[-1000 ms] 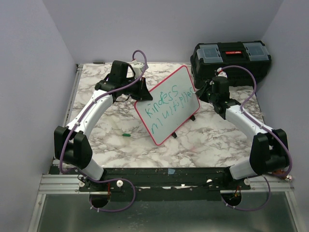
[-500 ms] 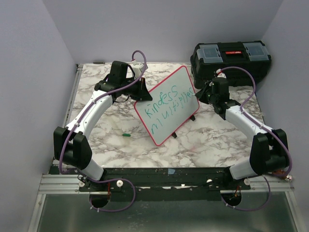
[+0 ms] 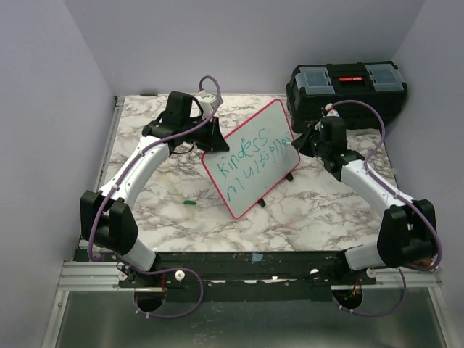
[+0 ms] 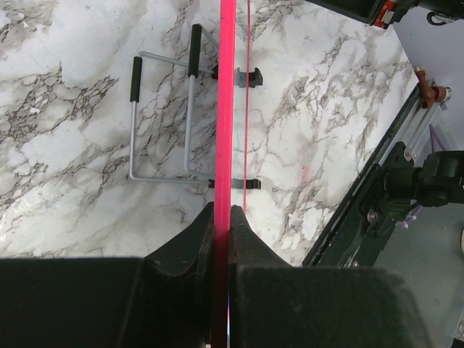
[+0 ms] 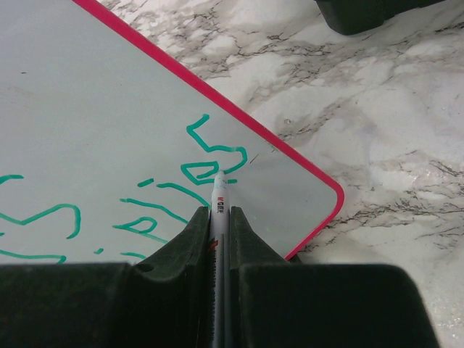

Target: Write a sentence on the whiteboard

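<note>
Marbled tabletop (image 3: 304,210), lavender walls (image 3: 43,87); black toolbox (image 3: 348,83) far right corner, whiteboard (image 3: 250,163) centre.

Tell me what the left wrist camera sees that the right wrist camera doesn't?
Only the left wrist view: the whiteboard seen edge-on as a thin red line, pinched in the left gripper, and a wire stand on the marble table. Only the right wrist view: the board's white face with the green sentence, and the marker in the right gripper, its tip at the last letters. Both: the whiteboard's red rim and that table.
</note>
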Robot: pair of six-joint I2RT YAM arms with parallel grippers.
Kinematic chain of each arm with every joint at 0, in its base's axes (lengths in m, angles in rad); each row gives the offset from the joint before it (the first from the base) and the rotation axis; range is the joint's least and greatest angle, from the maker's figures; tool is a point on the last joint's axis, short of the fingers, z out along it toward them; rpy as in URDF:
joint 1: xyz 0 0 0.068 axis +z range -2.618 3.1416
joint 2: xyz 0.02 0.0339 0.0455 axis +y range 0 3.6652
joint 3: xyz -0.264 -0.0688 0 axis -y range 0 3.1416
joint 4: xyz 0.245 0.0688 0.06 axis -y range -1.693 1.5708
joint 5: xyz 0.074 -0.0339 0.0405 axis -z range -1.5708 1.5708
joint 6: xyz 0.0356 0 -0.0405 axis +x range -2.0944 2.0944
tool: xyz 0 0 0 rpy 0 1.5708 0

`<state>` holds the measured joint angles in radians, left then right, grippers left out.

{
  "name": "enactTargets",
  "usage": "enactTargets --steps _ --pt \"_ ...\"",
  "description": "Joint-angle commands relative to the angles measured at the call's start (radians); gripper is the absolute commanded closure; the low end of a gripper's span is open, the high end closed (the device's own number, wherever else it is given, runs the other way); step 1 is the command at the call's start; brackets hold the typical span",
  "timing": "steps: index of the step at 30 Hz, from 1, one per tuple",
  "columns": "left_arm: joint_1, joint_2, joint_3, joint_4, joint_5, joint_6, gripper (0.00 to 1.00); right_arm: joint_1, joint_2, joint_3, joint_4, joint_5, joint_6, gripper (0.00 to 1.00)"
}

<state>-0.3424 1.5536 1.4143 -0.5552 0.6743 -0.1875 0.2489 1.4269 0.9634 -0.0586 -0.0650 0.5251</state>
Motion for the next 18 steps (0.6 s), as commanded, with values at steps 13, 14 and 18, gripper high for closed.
enactTargets --steps 13,14,18 --pt "-0.003 -0.054 -0.029 0.026 -0.032 0.040 1.00 0.006 -0.250 -0.032 -0.203 0.097 0.027 0.99" --pt "-0.003 -0.058 -0.031 0.026 -0.034 0.037 1.00 0.006 -0.259 -0.036 -0.209 0.097 0.030 0.99" --pt "-0.003 -0.069 -0.034 0.011 -0.045 0.022 1.00 0.006 -0.302 -0.054 -0.224 0.086 0.044 0.99"
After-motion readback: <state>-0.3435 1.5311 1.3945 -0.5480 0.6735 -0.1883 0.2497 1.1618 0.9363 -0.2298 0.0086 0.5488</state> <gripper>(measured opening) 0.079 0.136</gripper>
